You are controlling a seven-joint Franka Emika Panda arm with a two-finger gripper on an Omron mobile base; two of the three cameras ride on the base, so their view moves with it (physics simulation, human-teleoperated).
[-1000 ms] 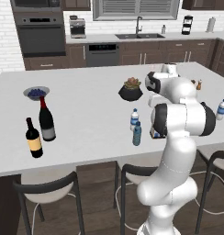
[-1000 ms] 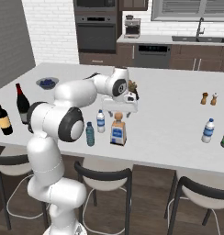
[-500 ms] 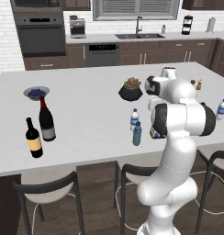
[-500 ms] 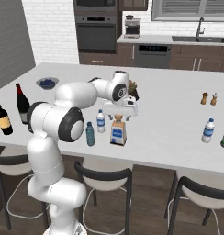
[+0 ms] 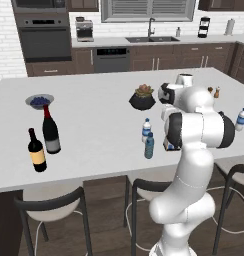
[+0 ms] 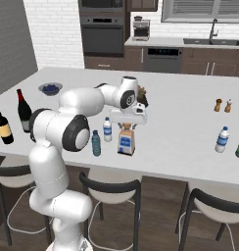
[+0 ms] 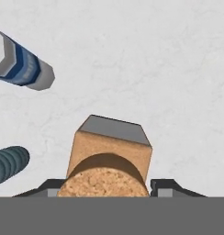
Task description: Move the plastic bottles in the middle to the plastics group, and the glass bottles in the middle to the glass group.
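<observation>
The squat glass bottle (image 6: 126,142) with a tan cork stands mid-counter; the hand view looks down on its cork and square shoulder (image 7: 109,151). My gripper (image 6: 127,125) is over it, fingertips (image 7: 49,187) pressed against both sides of the cork. Just left stand the clear plastic bottle (image 6: 107,130) (image 5: 146,129) (image 7: 22,64) and the teal one (image 6: 96,143) (image 5: 149,146) (image 7: 8,163). The water bottle and darker bottle of the plastics group (image 6: 222,139) (image 5: 241,119) are at the far right. Two dark wine bottles (image 5: 50,131) (image 5: 36,151) form the glass group on the left.
A potted plant (image 5: 142,97) sits behind the bottles. A bowl of blueberries (image 5: 39,101) is behind the wine bottles. Salt and pepper shakers (image 6: 223,105) stand back right. Stools (image 6: 111,188) line the counter's near edge.
The hand has come down over the square bottle and the fingers have closed in onto its cork. The bottles have not moved.
</observation>
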